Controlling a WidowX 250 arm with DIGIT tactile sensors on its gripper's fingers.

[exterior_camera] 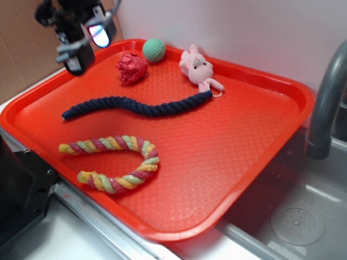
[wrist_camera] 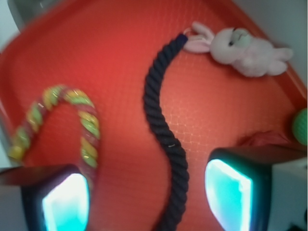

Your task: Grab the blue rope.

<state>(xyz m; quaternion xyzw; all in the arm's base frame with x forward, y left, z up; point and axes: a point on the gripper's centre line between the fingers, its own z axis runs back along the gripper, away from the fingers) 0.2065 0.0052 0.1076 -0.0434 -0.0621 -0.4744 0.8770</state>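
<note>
The blue rope [exterior_camera: 135, 105] is a dark navy twisted rope lying in a shallow wave across the far half of the red tray [exterior_camera: 244, 141], from its left end to the pink bunny. In the wrist view the blue rope [wrist_camera: 163, 130] runs from the bunny down between the fingers. My gripper [exterior_camera: 87, 40] hangs open and empty above the tray's far left corner, well above the rope's left end. In the wrist view my gripper [wrist_camera: 149, 197] shows both cyan-lit pads [wrist_camera: 228, 195] far apart, with the rope below the gap, nearer the right pad.
A pink-yellow-green striped rope [exterior_camera: 122, 162] curls in a U at the tray's front left. A pink bunny toy [exterior_camera: 198, 67], a green ball [exterior_camera: 154, 50] and a red crumpled toy [exterior_camera: 132, 67] lie along the far edge. A sink [exterior_camera: 303, 216] and grey faucet [exterior_camera: 325, 103] stand at right.
</note>
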